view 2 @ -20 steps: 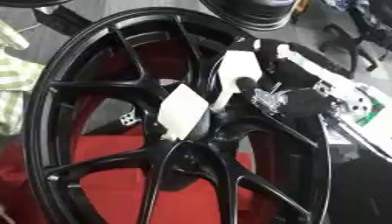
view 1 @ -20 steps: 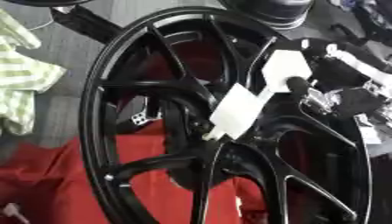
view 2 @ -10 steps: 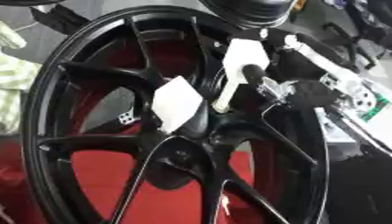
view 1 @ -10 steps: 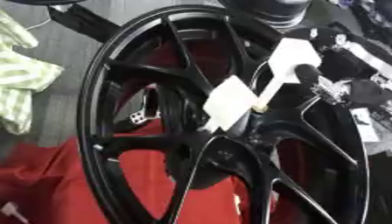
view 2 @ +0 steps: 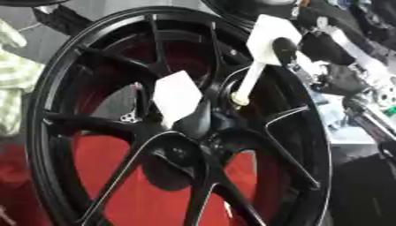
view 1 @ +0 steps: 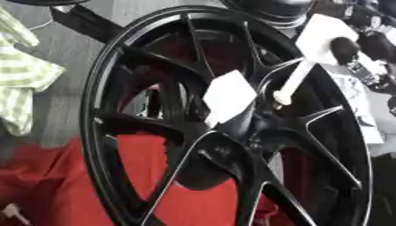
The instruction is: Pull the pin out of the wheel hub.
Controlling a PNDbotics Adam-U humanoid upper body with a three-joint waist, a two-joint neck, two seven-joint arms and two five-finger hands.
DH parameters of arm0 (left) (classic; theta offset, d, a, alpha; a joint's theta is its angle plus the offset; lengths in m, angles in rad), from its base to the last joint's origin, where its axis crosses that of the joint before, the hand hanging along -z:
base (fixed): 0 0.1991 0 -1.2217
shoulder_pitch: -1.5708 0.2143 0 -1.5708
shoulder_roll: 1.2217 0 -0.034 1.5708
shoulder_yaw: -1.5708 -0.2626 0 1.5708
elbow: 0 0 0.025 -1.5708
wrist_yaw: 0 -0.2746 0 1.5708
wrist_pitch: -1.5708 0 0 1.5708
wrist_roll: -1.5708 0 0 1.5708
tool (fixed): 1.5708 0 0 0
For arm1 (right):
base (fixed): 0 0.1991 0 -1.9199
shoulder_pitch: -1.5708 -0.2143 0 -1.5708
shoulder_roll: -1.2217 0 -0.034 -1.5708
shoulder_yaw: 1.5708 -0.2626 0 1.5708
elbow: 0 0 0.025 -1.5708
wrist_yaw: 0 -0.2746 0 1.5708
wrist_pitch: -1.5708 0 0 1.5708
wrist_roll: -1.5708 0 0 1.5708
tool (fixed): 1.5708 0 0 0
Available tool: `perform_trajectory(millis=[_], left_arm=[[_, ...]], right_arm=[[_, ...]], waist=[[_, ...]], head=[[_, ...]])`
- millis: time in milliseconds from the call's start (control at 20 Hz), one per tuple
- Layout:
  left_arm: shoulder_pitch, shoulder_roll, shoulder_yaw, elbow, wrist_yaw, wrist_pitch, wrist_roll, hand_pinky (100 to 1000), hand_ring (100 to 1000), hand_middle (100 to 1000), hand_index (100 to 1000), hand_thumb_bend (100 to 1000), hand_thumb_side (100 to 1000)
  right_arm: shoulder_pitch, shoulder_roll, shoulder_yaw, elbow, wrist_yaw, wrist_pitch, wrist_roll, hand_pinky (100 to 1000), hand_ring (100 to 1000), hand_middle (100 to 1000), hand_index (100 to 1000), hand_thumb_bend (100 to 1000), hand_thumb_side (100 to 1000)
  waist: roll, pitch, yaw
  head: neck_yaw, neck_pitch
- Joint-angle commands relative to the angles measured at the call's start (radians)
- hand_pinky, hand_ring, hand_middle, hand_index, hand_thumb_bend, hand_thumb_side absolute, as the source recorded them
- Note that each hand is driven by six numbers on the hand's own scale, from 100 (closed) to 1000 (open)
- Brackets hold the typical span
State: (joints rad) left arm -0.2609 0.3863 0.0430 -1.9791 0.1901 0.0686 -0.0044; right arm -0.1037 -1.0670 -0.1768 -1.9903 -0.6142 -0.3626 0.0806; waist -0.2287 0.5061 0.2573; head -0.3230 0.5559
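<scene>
A large black wheel hub [view 1: 154, 132] with thin spokes fills both views, standing tilted. A white pin [view 2: 249, 79] with a flat square head slants from the upper right down to a rounded tip beside the hub's centre. My right hand [view 2: 283, 48] comes in from the upper right and pinches that pin's flat head. I cannot tell whether the tip touches the hub. A second white square-headed piece [view 1: 226, 96] sits at the hub's centre, to the left of the tip. My left hand is hidden from both views.
A red cloth [view 1: 70, 185] lies under and behind the wheel. A green-and-white checked cloth [view 1: 19, 84] is at the left edge. Another dark round object [view 1: 271, 11] stands behind at the top; white and black clutter [view 2: 348, 92] lies at the right.
My right hand has drawn the held pin up and to the right, away from the centre, and more of its shaft shows. The wheel has also turned clockwise.
</scene>
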Motion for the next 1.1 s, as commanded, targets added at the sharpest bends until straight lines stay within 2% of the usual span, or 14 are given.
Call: perform_trajectory(millis=[50,200,400,600,800,1100], left_arm=[[0.007,0.014,0.015,-0.021,-0.003,-0.002,0.008,601,635,573,741,100,779],[0.023,0.012,0.023,-0.021,0.0,-0.001,0.018,600,634,573,741,100,773],[0.053,0.006,0.038,-0.021,0.005,-0.002,0.036,600,633,573,741,100,763],[0.062,0.005,0.048,-0.021,0.017,-0.013,0.049,600,632,573,740,100,743],[0.069,0.001,0.059,-0.021,0.028,-0.023,0.06,601,634,573,740,100,732],[0.074,-0.012,0.065,-0.021,0.038,-0.03,0.068,601,634,573,740,100,722]], right_arm=[[0.02,-0.032,-0.049,-0.01,-0.057,-0.011,-0.032,948,739,483,512,100,470],[0.059,-0.035,-0.086,-0.01,-0.105,-0.029,-0.067,946,737,482,512,100,470],[0.137,-0.031,-0.147,-0.01,-0.166,-0.049,-0.09,940,737,483,514,100,470],[0.233,0.022,-0.221,-0.01,-0.216,-0.079,-0.1,941,737,480,513,100,470],[0.332,0.106,-0.278,-0.01,-0.187,-0.086,-0.129,940,739,482,515,100,470],[0.476,0.248,-0.378,-0.01,-0.1,-0.126,-0.183,925,747,491,528,100,470]], waist=[[0.019,-0.04,-0.015],[0.04,-0.058,-0.053],[0.082,-0.091,-0.121],[0.124,-0.118,-0.177],[0.159,-0.135,-0.222],[0.205,-0.151,-0.261]], head=[[0.013,0.017],[0.034,0.047],[0.097,0.103],[0.155,0.117],[0.198,0.131],[0.244,0.153]])
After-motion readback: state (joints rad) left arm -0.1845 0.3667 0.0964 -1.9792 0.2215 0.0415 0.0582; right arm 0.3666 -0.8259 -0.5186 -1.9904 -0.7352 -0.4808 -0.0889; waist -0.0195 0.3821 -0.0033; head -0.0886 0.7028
